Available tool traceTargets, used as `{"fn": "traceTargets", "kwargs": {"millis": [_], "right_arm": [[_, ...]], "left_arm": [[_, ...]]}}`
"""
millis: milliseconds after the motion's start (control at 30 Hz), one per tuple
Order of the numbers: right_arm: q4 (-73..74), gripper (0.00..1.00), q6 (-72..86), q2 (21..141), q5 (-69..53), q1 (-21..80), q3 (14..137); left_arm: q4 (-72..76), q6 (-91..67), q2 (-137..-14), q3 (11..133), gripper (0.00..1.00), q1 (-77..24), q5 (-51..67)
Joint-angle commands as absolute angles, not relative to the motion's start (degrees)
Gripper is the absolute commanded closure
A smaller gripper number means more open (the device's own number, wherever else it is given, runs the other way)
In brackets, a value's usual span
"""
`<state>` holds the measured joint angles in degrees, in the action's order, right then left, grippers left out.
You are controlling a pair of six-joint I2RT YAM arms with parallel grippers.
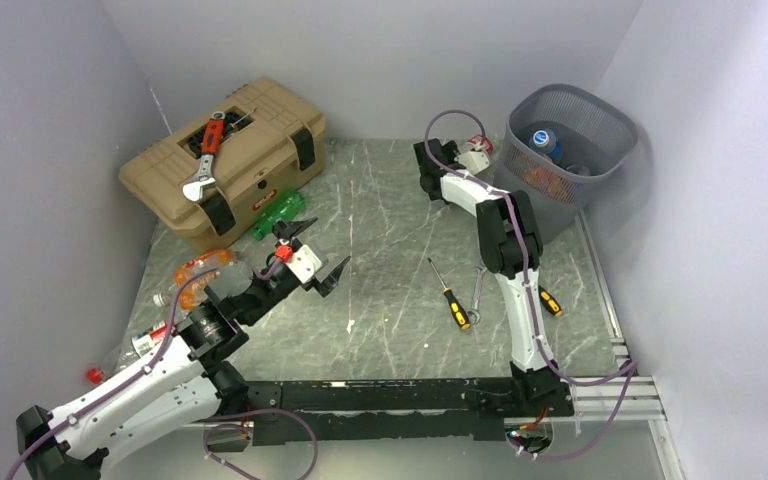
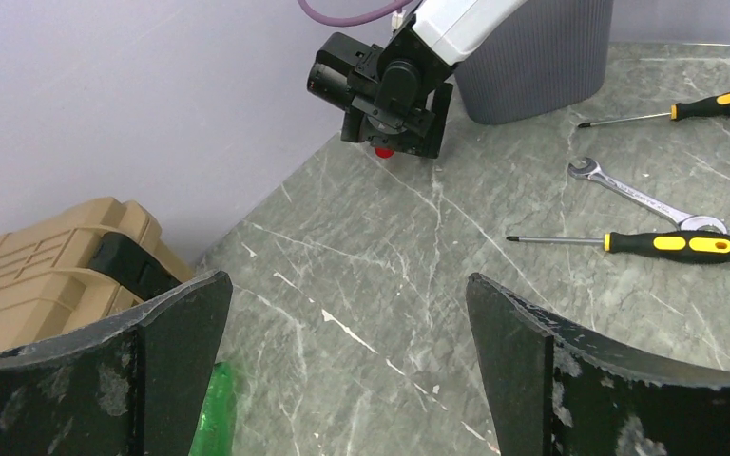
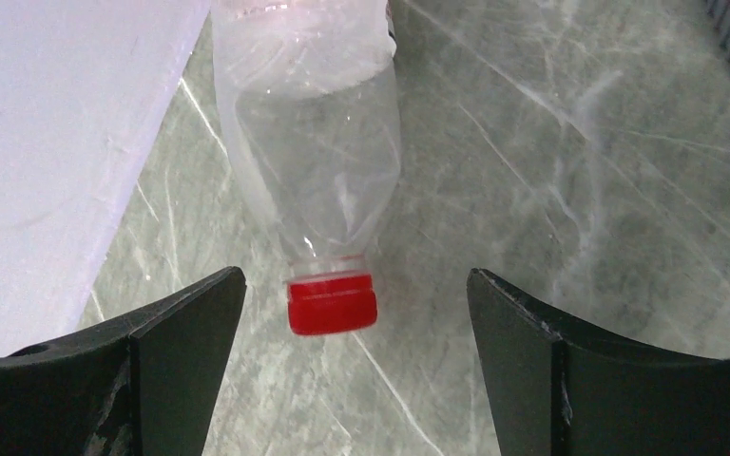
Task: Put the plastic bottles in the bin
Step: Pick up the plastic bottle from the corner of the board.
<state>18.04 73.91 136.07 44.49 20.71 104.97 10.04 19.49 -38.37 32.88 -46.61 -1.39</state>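
Note:
A clear plastic bottle with a red cap lies by the back wall, its cap pointing toward my right gripper. That gripper is open, with the cap between its fingers and touching neither. In the top view the right gripper sits just left of the grey mesh bin, which holds a blue-capped bottle. My left gripper is open and empty, close to a green bottle that lies beside the toolbox. The left wrist view catches the green bottle by the left finger. An orange-labelled bottle and a clear red-capped one lie at the left.
A tan toolbox with a red-handled wrench on its lid stands at the back left. Two yellow-and-black screwdrivers and a steel wrench lie mid-table near the right arm. Walls close in on the left, back and right.

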Motion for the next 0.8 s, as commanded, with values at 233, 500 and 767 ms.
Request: {"fn": "traceTargets", "kwargs": {"millis": [233, 500, 767], "right_arm": [[12.6, 0.19, 70.7, 140.0, 40.9, 19.0, 106.8], [10.4, 0.32, 69.7, 140.7, 38.7, 18.6, 105.9], [9.1, 0.47, 69.4, 140.2, 37.6, 18.6, 104.7]], "left_arm": [[12.5, 21.1, -38.7, 33.1, 0.00, -46.8, -3.1], [12.6, 20.9, -38.8, 33.1, 0.01, -46.9, -2.7], [12.4, 20.8, -38.6, 33.2, 0.01, -46.8, -2.5]]}}
